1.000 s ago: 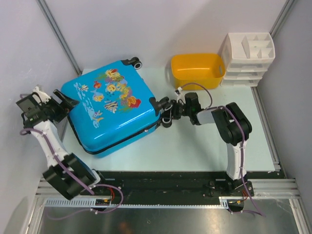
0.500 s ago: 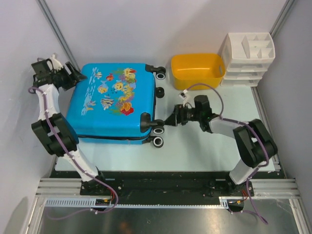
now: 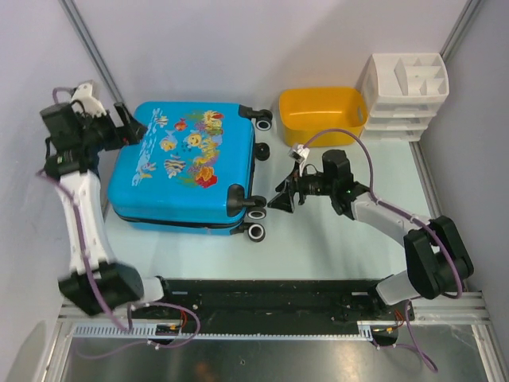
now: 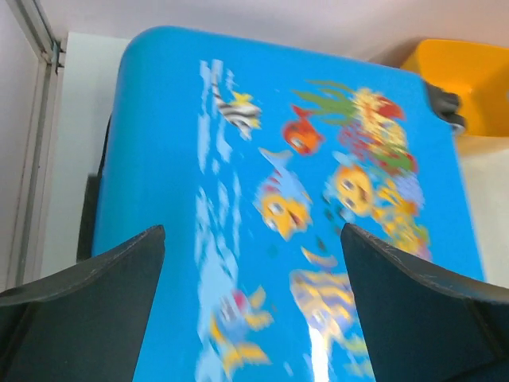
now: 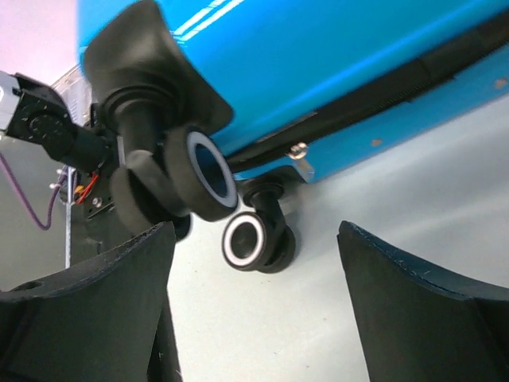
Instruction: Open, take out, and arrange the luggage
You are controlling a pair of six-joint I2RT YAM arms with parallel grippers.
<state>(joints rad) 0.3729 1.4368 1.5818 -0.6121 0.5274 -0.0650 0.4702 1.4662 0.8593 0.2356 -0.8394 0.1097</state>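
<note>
Blue glossy hard-shell luggage [image 3: 187,171] lies flat and zipped shut on the left half of the pale table [image 3: 334,239], fish print upward. The left gripper [image 3: 135,129] hovers at its far-left corner, spread wide and empty. The right gripper [image 3: 280,196], also spread, sits just right of the round black wheels [image 3: 256,231].

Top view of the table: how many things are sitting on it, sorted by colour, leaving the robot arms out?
Blue: 1, the bright-blue hard-shell suitcase with fish print
Yellow: 1, the yellow plastic tub
White: 1, the white plastic drawer organiser
Total: 3
</note>
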